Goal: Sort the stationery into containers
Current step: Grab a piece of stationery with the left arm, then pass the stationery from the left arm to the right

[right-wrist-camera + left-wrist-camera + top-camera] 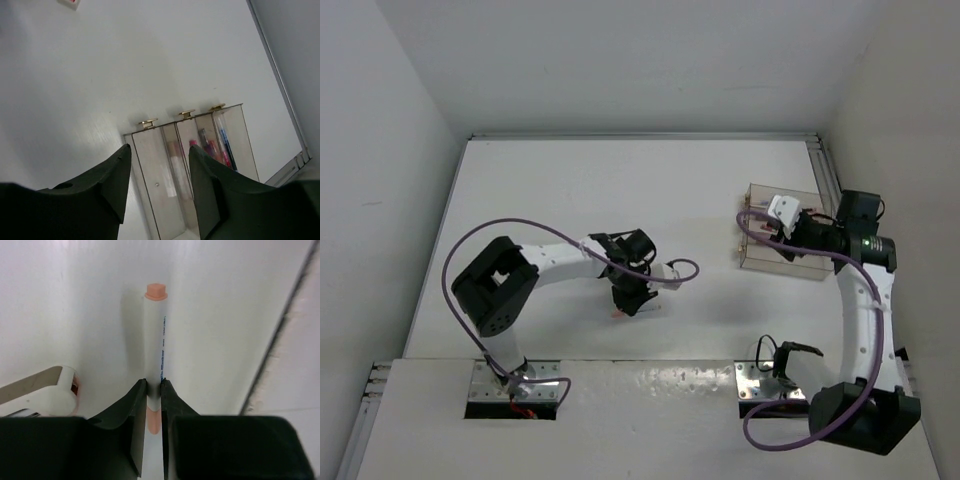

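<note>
Left gripper (154, 386): fingers clamped on a white pen (153, 335) with peach ends, which is just off the table (225, 315).
Right gripper (159, 150): jaws apart, holding nothing, above the clear divided box (150, 175).
Box contents: pink and blue pens (220, 147), several, in the middle slot and one end slot.

A robot lab cell: a left arm (555, 262) and right arm (865, 300) bolted on metal plates (748, 378), purple cables (510, 222), a white surface (600, 190) boxed by plain walls (620, 60).
</note>
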Available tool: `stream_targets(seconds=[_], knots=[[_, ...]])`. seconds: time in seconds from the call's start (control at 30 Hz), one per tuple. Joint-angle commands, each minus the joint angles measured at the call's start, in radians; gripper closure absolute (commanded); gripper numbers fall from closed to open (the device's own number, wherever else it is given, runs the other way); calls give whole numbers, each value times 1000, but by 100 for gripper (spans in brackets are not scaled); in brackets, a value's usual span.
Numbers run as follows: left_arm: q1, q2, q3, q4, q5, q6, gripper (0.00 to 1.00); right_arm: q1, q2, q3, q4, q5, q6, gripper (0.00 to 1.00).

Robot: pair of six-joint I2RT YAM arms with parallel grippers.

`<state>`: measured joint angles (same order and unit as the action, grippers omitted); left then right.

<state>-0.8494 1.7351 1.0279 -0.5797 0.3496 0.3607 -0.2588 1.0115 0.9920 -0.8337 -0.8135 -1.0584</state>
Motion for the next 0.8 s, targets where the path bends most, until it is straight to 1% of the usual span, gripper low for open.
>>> stream_targets(seconds=[0.0, 0.03, 0.07, 0.1, 0.13, 0.2, 0.27, 0.3, 0.33, 0.4, 0.43, 0.47, 0.53, 0.57, 0.63, 0.67, 0.77], knots=[[61, -5, 125, -92, 237, -17, 100, 7, -60, -87, -99, -69, -294, 51], [78, 3, 156, -110, 283, -19, 100, 9, -71, -102, -107, -73, -333, 52], [90, 13, 216, -132, 329, -25, 100, 16, -91, -113, -146, -81, -426, 52], [117, 38, 245, -169, 418, -31, 100, 38, -96, -116, -172, -87, -469, 52], [130, 50, 274, -189, 460, -37, 100, 56, -103, -121, -214, -96, -533, 52], [156, 85, 331, -225, 566, -60, 100, 114, -117, -137, -228, -98, -571, 52], [173, 96, 346, -232, 610, -80, 100, 168, -149, -160, -202, -79, -589, 52], [190, 103, 348, -226, 643, -92, 100, 226, -157, -188, -176, -49, -595, 52], [199, 107, 347, -223, 655, -110, 100, 249, -172, -200, -160, -30, -597, 52], [231, 122, 345, -206, 693, -140, 100, 381, -180, -231, -124, 13, -566, 52], [237, 127, 344, -201, 701, -176, 100, 430, -179, -236, -73, 66, -508, 52], [257, 136, 343, -195, 727, -187, 100, 522, -172, -239, -44, 94, -471, 52], [277, 141, 344, -184, 758, -204, 100, 616, -145, -231, 28, 154, -364, 52], [297, 141, 343, -180, 790, -206, 100, 700, -128, -222, 45, 218, -336, 52], [318, 138, 328, -167, 825, -222, 100, 774, -71, -194, 91, 273, -273, 52], [338, 133, 319, -161, 869, -224, 100, 824, -54, -193, 113, 318, -262, 52], [369, 109, 265, -112, 942, -255, 100, 895, -21, -236, 234, 382, -238, 52]])
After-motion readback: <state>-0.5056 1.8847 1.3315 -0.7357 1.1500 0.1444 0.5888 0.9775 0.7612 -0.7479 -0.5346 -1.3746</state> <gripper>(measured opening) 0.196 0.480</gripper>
